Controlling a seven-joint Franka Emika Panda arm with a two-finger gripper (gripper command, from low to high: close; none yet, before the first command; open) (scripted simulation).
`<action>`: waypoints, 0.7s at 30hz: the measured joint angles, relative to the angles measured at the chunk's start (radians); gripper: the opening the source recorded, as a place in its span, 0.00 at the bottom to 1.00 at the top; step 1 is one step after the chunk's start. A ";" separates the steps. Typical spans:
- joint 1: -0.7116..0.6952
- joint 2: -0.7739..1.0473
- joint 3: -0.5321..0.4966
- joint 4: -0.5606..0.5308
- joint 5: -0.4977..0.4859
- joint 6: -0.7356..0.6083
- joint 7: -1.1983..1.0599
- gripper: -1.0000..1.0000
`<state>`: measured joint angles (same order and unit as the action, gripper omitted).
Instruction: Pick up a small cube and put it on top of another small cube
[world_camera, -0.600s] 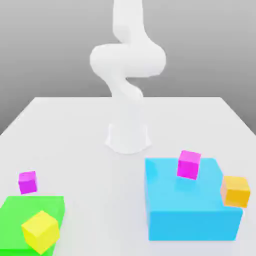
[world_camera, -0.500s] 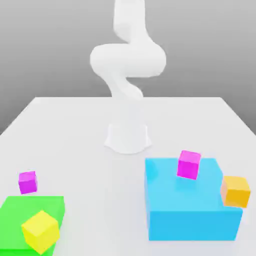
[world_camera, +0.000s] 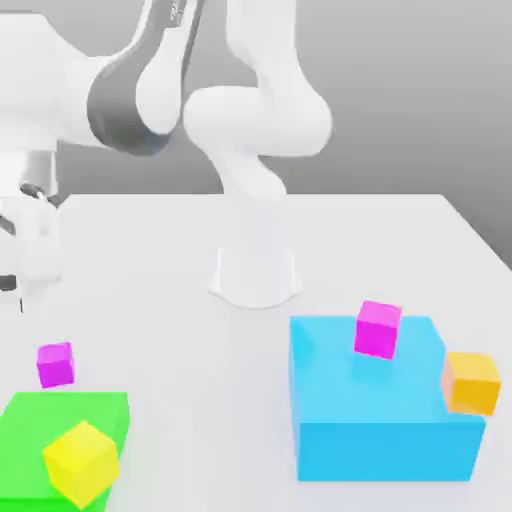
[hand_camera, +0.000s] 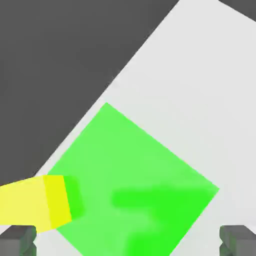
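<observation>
The white desk (world_camera: 150, 270) carries the arm's round base (world_camera: 256, 275), the small magenta cube (world_camera: 56, 364), a flat green block (world_camera: 60, 420), a big blue block (world_camera: 380, 410) and the orange cube (world_camera: 472, 382) on top of it.

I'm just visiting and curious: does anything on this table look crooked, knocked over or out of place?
Nothing is toppled or broken. Two things sit a little oddly: the yellow cube is turned cornerwise and hangs over the green block's front edge, and the larger magenta cube sits slightly askew on top of the blue block.
</observation>
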<state>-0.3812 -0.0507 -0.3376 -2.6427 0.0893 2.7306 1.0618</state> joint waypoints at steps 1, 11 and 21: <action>-0.020 0.037 -0.011 -0.016 0.011 0.021 0.008 0.50; -0.251 0.391 0.174 -0.021 0.269 0.261 -0.131 0.00; -0.194 0.303 0.096 -0.043 0.173 0.196 -0.058 0.00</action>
<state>-0.5757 0.2527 -0.2419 -2.6856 0.2626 2.9268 1.0043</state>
